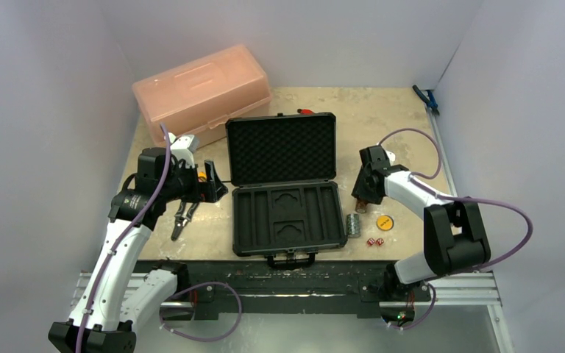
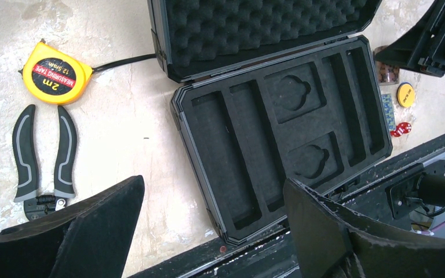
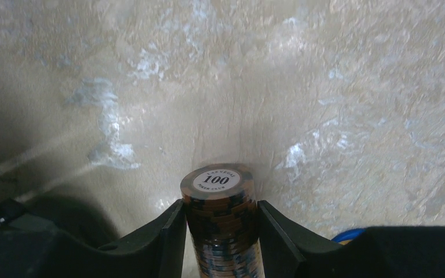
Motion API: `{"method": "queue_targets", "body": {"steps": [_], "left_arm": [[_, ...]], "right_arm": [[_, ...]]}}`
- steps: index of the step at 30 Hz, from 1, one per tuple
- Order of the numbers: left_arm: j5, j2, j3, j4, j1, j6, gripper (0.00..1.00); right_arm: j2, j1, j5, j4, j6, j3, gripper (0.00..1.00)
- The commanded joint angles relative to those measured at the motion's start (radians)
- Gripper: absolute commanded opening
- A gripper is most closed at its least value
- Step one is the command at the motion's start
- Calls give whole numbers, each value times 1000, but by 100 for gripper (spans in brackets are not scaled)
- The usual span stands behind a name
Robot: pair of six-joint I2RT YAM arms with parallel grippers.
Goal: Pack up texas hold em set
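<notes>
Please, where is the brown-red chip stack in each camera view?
Top external: brown-red chip stack right of the black case, under the right gripper.
Left wrist: upper right edge, beyond the case, next to the yellow disc.
Right wrist: bottom centre, between the gripper fingers.
Shared landmark: the case; absent from the right wrist view.

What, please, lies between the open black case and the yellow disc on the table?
A grey chip stack, lying on its side close beside the case, with the yellow disc just beyond it. The top external view shows this most clearly.
</notes>
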Motion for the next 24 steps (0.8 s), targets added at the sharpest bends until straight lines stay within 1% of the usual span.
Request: {"method": "queue_targets", "body": {"steps": [1,2,4,5,6,7,8,10,11,13,18,21,24], "left_arm": [[3,-5,2,8,-6,21,90],[3,-5,1,8,-7,20,90],[1,-6,0,7,-7,21,90],[2,-6,0,7,-7,21,90],[1,-6,1,7,-7,20,90],[0,-6,0,7,-7,21,90],[0,-5,1,6,-7,21,90],[0,-6,0,8,-7,21,90],[2,-5,1,7,-7,20,90],[3,-5,0,7,-6,20,90],[3,-3,1,7,-7,21,90],[3,-2,0,8,-7,21,90],[3,-2,1,8,-6,21,90]], "right_arm": [[33,1,92,30,-12,102,32],[42,0,93,31,-15,109,33],[58,1,87,32,-19,116,40],[63,1,81,32,-23,114,47],[67,1,76,32,-23,111,55],[69,0,72,30,-24,107,67],[69,1,66,31,-25,101,74],[65,1,59,31,-26,93,84],[61,0,54,30,-24,88,87],[52,0,47,28,-22,82,87],[25,1,49,18,-18,63,73],[17,1,59,7,-15,50,68],[25,0,42,7,-11,47,59]]}}
